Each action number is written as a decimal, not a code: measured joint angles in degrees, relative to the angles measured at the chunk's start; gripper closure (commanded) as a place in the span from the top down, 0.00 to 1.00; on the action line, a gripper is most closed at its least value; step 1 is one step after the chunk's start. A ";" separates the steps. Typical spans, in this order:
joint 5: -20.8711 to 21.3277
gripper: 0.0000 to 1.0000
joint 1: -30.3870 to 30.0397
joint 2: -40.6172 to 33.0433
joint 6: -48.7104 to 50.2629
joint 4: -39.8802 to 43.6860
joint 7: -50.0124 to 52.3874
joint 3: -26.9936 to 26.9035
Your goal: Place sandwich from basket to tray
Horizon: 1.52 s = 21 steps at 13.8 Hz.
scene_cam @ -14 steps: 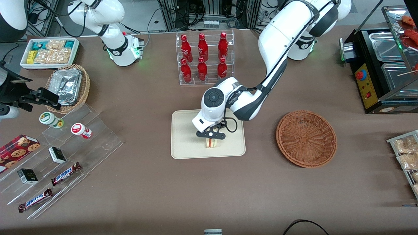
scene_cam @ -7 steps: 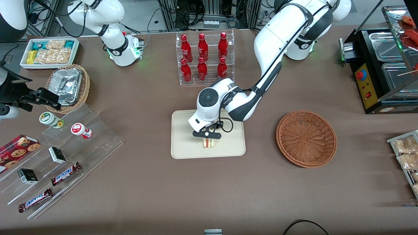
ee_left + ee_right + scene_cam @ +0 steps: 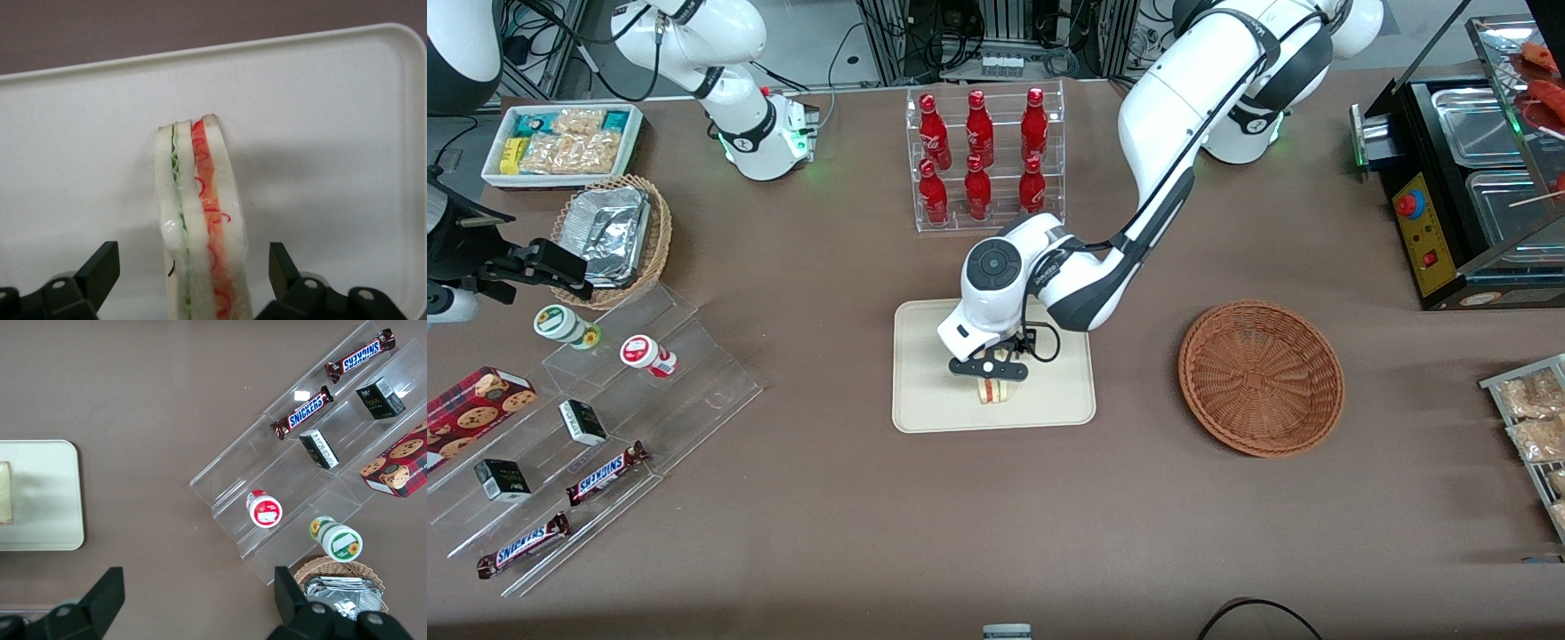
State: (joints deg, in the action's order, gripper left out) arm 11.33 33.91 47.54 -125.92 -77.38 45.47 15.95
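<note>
The sandwich [image 3: 993,390] is being seen standing on edge on the tray [image 3: 925,391], its pale white bread slices upright with a green layer and a red-orange layer showing between them [image 3: 200,227]. It is being flanked by the pincer [image 3: 991,380], whose two dark fingers [image 3: 100,270] are being held spread apart, each clear of the bread. The cream tray, flat with rounded corners and a low rim, is lying on the brown counter [image 3: 960,516]. The basket [image 3: 1261,377], round, shallow and woven in reddish-brown wicker, is being left with nothing in it, beside the tray toward the working arm's end.
</note>
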 measured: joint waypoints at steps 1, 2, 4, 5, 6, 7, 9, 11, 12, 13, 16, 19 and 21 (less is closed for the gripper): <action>0.00 1.00 -0.05 -0.44 0.09 0.26 0.02 -0.04; 0.00 1.00 -0.11 -1.12 0.56 0.47 0.09 -0.09; -0.01 1.00 -0.24 -3.24 2.23 0.80 0.94 -0.14; -0.01 1.00 -0.42 -4.55 2.88 0.96 2.15 -0.25; -0.01 1.00 -0.89 -6.01 3.87 1.09 3.47 -0.35; -0.01 1.00 -1.51 -7.58 5.56 1.17 4.26 -0.36; -0.02 1.00 -2.62 -11.21 11.30 1.31 4.89 -0.48; -0.02 1.00 -4.77 -15.31 17.22 1.38 5.14 -0.61; -0.02 1.00 -6.21 -17.24 19.28 1.36 5.13 -0.66; -0.04 1.00 -7.77 -19.07 21.08 1.30 5.13 -0.71; -0.28 1.00 -12.46 -23.48 24.82 1.05 4.52 -0.77; -1.49 1.00 -16.22 -26.27 29.33 0.95 -1.30 -0.85; -2.81 1.00 -19.53 -28.17 32.48 0.93 -7.39 -0.91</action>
State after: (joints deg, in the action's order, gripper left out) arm 8.52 14.37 19.37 -93.44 -76.45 38.08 15.04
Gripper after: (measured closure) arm 0.000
